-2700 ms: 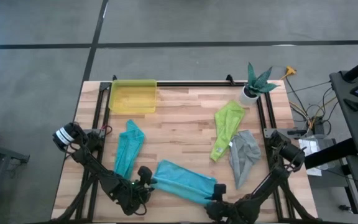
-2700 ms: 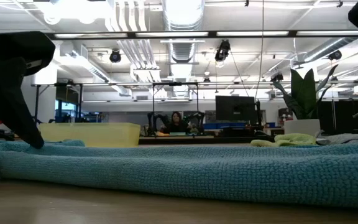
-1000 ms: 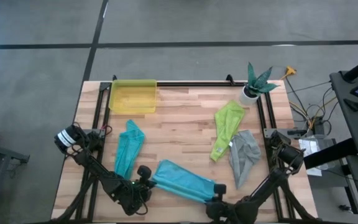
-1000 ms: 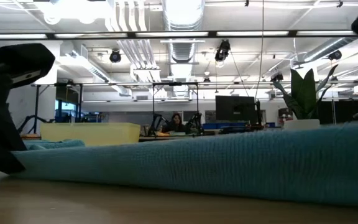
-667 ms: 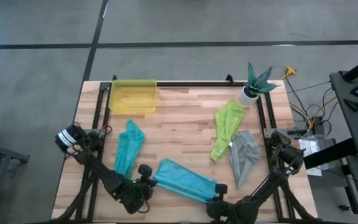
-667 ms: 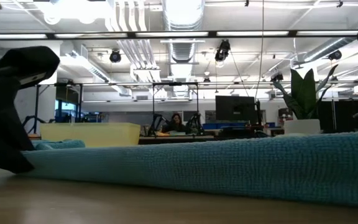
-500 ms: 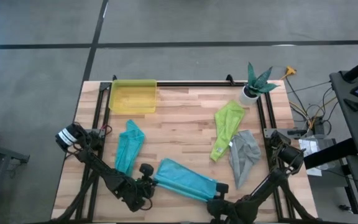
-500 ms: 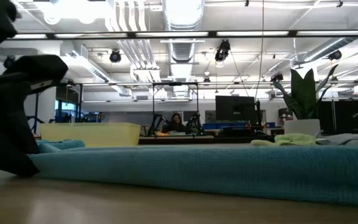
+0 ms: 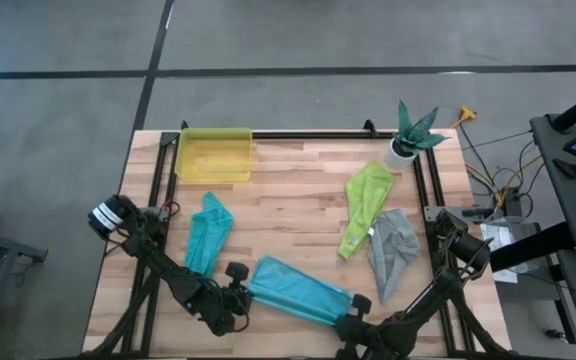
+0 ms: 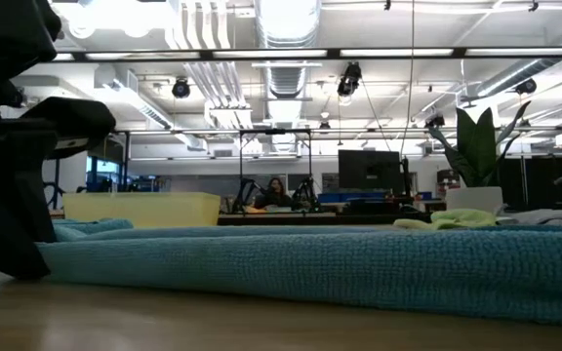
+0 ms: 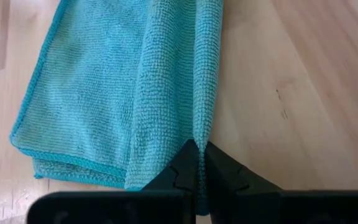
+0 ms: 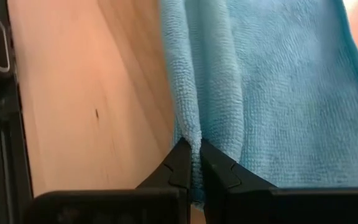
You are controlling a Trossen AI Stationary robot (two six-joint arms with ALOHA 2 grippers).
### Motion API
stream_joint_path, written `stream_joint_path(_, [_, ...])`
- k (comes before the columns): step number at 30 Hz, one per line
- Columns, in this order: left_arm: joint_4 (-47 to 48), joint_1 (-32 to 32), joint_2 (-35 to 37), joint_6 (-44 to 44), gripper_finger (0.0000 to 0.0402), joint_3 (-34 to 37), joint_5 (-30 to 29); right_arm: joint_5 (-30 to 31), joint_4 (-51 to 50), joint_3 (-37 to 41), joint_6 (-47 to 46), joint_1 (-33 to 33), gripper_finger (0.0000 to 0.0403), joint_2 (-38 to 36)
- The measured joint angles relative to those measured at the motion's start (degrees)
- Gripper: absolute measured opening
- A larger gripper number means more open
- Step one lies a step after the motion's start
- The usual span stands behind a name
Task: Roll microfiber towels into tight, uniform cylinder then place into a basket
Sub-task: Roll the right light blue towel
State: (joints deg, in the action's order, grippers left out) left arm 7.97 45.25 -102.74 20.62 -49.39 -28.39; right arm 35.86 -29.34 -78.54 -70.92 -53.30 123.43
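light blue towel lies folded lengthwise, each end pinched by left tool and right tool.

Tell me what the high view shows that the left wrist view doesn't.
Only the high view: translucent yellow plastic basket, teal towel, lime green towel, grey towel, potted plant, right tool. Only the left wrist view: the left tool shut, pinching a fold. Both: light blue microfiber towel on the wooden table.

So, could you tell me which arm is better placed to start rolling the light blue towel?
Neither alone: left fingers and right fingers each pinch one end of the light blue towel.
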Motion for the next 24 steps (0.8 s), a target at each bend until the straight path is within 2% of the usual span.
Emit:
stream_joint_path(12, [-0.01,0.24,0.27,-4.61,0.0001,0.09,-2.26,0.55,3.37,2.68,-9.44,-0.61,0.0009,-0.08])
stream_joint_path(18, [0.59,0.31,1.08,-6.62,0.0001,0.15,-2.19,0.42,8.36,5.27,-9.49,-0.7,0.0009,-0.23])
stream_joint_path(24, [2.04,0.31,4.29,-10.35,0.0004,0.22,-2.23,-0.07,12.18,5.23,-5.33,-0.68,0.0009,-0.11])
